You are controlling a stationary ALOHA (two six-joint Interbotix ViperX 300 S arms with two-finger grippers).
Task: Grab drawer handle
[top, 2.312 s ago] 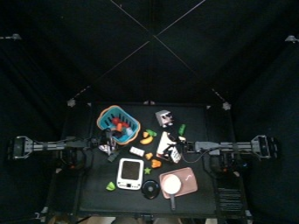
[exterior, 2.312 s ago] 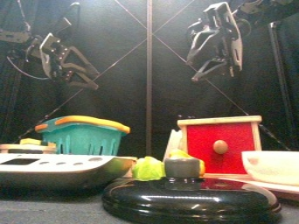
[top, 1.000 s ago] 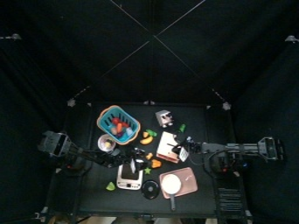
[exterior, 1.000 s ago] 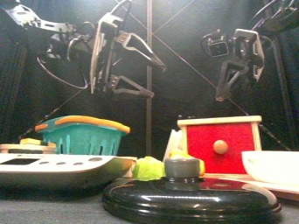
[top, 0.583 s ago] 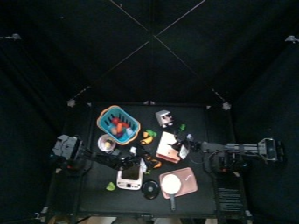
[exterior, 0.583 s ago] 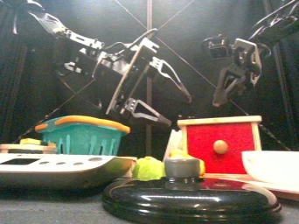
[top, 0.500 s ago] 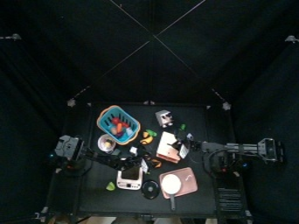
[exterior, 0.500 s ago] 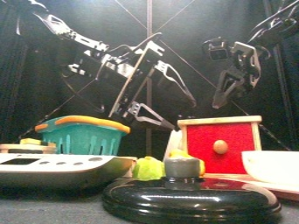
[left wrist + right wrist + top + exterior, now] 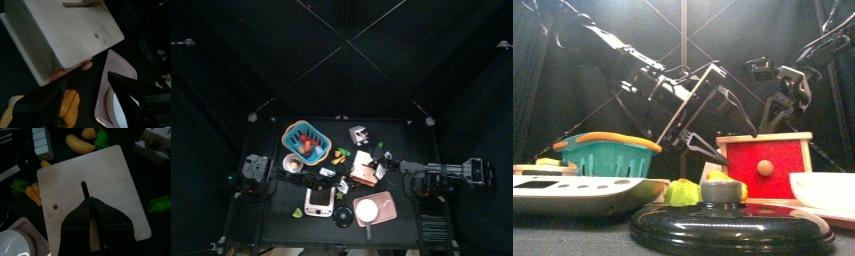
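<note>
Drawer handle [image 9: 84,189]: a round knob on the red front of the wooden box [image 9: 368,168].

Top view: the box sits near the middle of the table [image 9: 418,135], crowded by clutter. Both arms reach in over it, and the handle is too small to pick out. Risk: the two grippers work close together above one box and may collide.

Front view: the box shows a red face with a round knob [image 9: 764,171], toward the table's right edge. The left gripper [image 9: 711,135] hangs spread wide just beside the box's upper left corner. The right gripper [image 9: 784,118] hangs above the lid. Risk: the left gripper may bump the box and shift it.

Left wrist view: the jaws stand wide apart and hold nothing, with the box and a pale pink plate [image 9: 107,85] beyond them.

Right wrist view: the gripper points straight along the slot in the box's top, tip at its near end. I cannot tell whether it is clamped on the slot's edge. Risk: a thin slot, so a slightly off-line close pinches air or slips off.

Writing: none legible in any view, and no brand marks seen.
</note>
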